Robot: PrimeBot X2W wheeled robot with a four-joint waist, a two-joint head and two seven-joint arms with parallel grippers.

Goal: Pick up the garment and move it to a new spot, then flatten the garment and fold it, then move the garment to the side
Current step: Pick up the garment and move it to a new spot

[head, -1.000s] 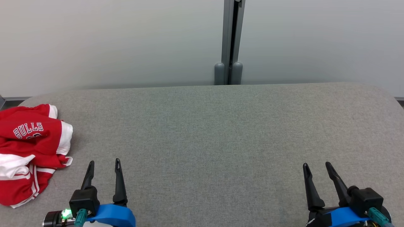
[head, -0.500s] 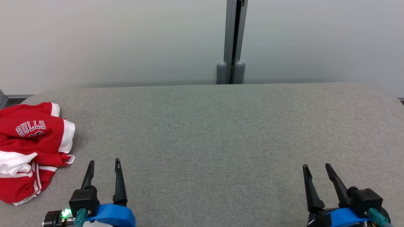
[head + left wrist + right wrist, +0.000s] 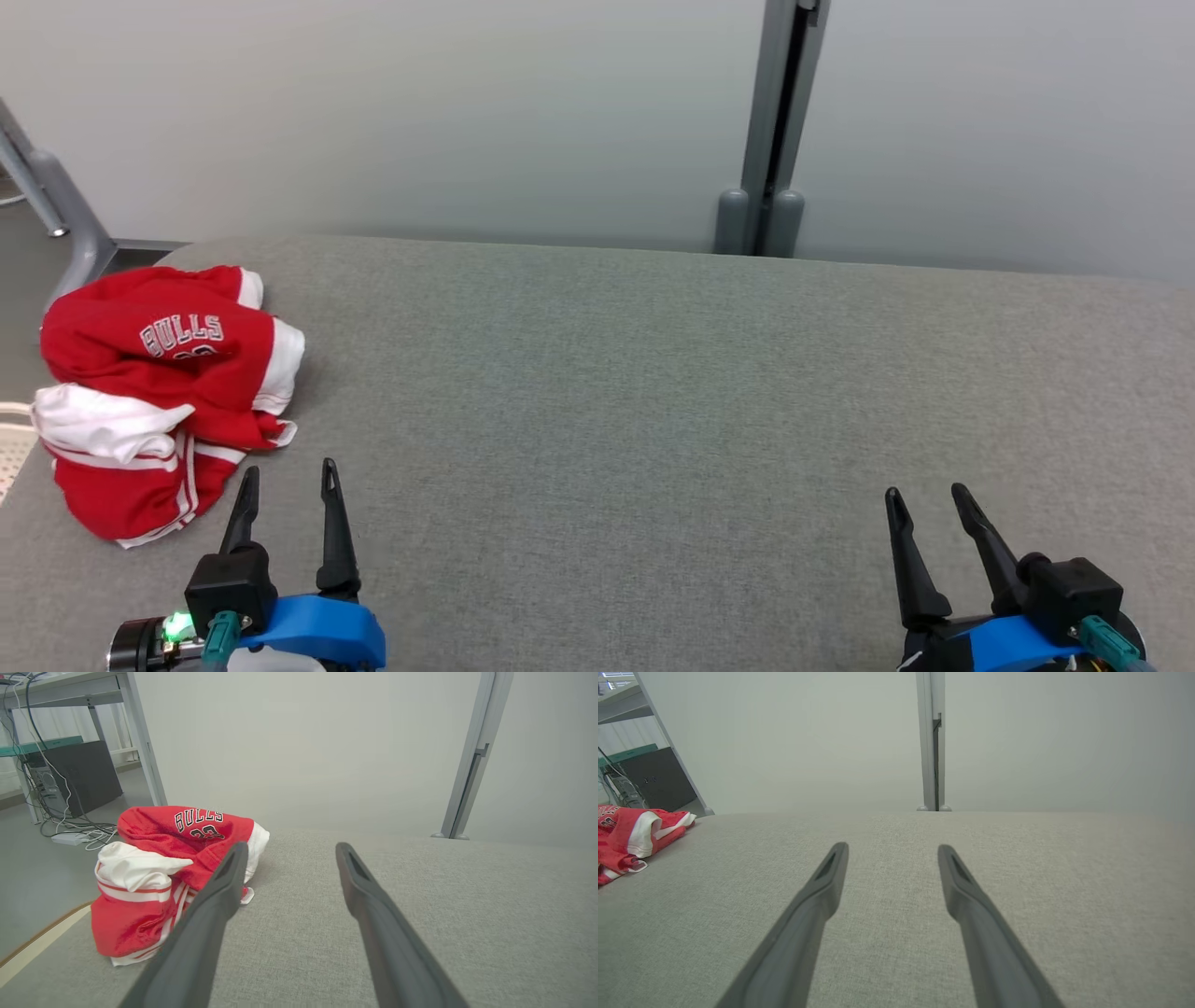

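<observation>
Grey fabric-covered table [image 3: 653, 401] | crumpled red-and-white jersey garment [image 3: 159, 392] at far-left edge — likely soft, light, limp; pinch a raised top fold | left gripper [image 3: 289, 467] near it, spread, empty | right gripper [image 3: 926, 490] spread, well apart

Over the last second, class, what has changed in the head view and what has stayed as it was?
The head camera swung to the robot's left: the red Bulls jersey, grey post and padded table slid rightward in the picture together, so none really moved. Nothing was grasped or released. The left gripper and right gripper stay low, jaws open, empty.
</observation>
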